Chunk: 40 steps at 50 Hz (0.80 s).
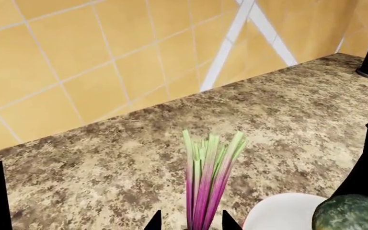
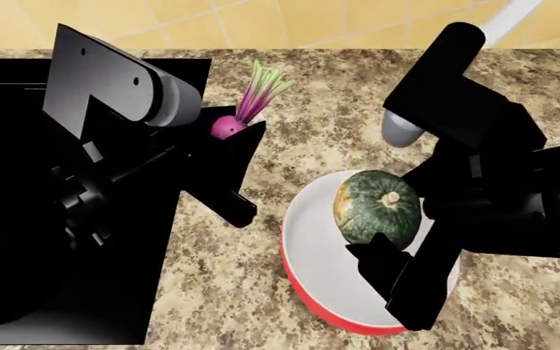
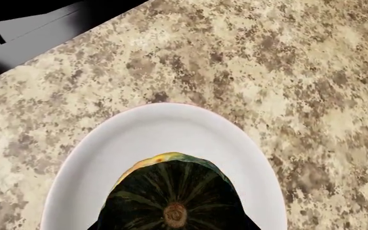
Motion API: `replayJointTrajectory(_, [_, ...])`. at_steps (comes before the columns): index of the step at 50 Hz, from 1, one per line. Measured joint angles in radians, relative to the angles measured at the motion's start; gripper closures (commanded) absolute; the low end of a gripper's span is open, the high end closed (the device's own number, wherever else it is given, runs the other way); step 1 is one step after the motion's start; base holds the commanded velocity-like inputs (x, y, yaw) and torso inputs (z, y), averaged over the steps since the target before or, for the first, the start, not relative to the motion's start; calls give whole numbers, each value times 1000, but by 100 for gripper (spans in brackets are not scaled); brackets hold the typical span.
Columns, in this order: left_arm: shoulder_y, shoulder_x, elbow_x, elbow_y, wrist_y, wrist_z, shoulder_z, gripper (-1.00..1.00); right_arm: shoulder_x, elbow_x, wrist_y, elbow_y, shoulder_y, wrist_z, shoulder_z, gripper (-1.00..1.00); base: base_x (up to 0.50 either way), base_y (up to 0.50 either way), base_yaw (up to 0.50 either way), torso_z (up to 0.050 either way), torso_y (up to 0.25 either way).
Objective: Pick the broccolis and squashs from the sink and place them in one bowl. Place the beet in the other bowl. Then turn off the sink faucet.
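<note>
Head view: left gripper (image 2: pixel 230 140) clenched on the beet (image 2: pixel 227 126), lifted over the granite counter (image 2: pixel 319 117) just behind the bowl (image 2: pixel 305 251). Right gripper (image 2: pixel 389 251) grasps the squash (image 2: pixel 378 205) above that bowl's white inside. Sink (image 2: pixel 27 80) lies left of the beet.

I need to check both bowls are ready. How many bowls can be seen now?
1. A white bowl with red outside sits on the counter right of the sink, beneath the squash. A second bowl may be hidden behind the arms or out of view.
</note>
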Motion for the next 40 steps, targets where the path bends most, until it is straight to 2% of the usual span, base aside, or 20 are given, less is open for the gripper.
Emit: replayJointTrajectory(40, [25,-14,32,-4,21,30,7,100,-72,-170,50,34,-85,-160,51,100,0,0,0,0,0])
